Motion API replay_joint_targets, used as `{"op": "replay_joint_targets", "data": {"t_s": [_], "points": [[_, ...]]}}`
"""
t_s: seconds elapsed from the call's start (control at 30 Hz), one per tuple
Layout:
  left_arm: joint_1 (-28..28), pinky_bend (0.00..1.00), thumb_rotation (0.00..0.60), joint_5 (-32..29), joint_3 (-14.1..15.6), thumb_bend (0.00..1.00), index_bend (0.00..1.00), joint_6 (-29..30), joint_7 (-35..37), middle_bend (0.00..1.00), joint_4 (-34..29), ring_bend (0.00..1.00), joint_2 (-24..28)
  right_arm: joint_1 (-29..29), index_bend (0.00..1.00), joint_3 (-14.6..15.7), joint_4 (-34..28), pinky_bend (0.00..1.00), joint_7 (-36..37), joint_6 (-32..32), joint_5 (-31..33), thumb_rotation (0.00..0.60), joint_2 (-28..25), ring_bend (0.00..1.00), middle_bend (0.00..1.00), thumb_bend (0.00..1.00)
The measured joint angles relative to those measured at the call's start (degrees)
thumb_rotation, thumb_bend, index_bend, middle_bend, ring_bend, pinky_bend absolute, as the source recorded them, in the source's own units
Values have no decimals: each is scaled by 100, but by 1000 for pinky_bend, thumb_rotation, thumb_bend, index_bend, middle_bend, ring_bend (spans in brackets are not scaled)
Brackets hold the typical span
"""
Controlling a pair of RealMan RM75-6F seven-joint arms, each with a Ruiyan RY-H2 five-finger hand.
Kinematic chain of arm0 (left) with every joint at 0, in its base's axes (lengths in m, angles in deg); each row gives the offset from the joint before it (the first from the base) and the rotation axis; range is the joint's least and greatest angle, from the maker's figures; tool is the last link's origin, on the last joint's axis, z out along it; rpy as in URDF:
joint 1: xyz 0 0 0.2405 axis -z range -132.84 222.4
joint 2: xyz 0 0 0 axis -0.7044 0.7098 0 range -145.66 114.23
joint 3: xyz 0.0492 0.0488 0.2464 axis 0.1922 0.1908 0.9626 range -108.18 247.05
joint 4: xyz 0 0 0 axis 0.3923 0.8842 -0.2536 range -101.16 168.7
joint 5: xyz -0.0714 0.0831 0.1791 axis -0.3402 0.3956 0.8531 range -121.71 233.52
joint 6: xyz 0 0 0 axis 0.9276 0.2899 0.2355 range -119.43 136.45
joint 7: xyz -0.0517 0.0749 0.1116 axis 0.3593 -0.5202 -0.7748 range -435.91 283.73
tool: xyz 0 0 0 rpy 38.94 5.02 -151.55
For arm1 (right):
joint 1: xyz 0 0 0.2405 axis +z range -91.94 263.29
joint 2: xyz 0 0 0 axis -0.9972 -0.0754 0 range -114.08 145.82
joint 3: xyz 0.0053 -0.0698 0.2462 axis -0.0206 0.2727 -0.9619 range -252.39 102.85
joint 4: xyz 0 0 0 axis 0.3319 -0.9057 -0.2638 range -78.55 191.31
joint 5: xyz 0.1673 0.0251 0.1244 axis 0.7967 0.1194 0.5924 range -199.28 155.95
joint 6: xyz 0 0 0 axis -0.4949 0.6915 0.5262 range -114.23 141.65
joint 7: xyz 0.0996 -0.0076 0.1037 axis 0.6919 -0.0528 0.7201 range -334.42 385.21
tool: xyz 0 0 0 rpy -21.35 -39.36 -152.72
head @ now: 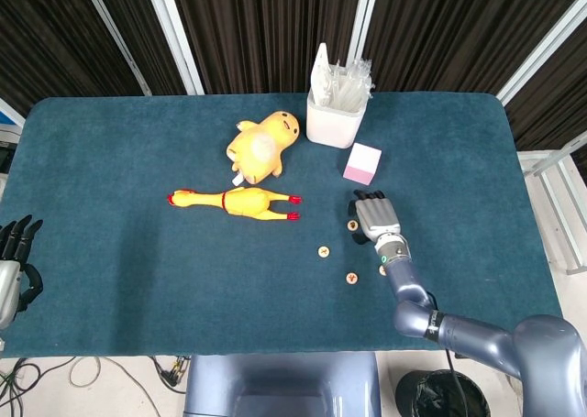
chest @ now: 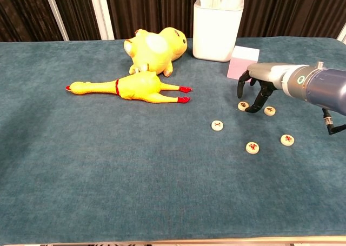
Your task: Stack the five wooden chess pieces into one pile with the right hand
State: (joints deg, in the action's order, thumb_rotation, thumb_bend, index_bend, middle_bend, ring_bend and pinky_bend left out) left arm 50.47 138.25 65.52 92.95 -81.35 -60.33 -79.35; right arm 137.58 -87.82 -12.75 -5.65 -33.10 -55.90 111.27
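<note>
A dark teal tabletop (chest: 81, 175) fills both views; five small round wooden chess pieces lie flat and apart on its right half, none stacked. In the chest view the first piece (chest: 243, 106) sits right under the fingertips of the right hand (chest: 258, 84); a second piece (chest: 270, 111) lies just beside it, a third piece (chest: 218, 126) sits nearer the middle, a fourth piece (chest: 252, 147) and a fifth piece (chest: 287, 140) lie closer to the front edge. The right hand hangs palm down over the first two pieces, its dark fingers (chest: 254, 102) curved downward and somewhat apart, reaching down around the first piece; whether they touch or grip it cannot be told. The left hand (head: 13, 252) rests at the far left edge in the head view, fingers spread, holding nothing. Further back lie a yellow rubber chicken (chest: 127, 87) on its side, a yellow plush duck (chest: 154, 48), a white container (chest: 217, 30) of clear packets, and a pink box (chest: 241, 62) just behind the right hand.
</note>
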Motion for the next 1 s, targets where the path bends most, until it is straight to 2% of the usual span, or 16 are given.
{"op": "replay_joint_targets", "data": {"t_s": [0.77,1.0], "points": [[11,0,600,-20,-1,824,87,-19,-31,0,11,0,-19,22,481,55,334,128,241,229,-62,600,93,182,148,358],[14,0,600,-31,-4,824,87,-25,-51,0,13,0,-23,24,482,63,432,127,308,282,-88,600,137,182,148,386]]}}
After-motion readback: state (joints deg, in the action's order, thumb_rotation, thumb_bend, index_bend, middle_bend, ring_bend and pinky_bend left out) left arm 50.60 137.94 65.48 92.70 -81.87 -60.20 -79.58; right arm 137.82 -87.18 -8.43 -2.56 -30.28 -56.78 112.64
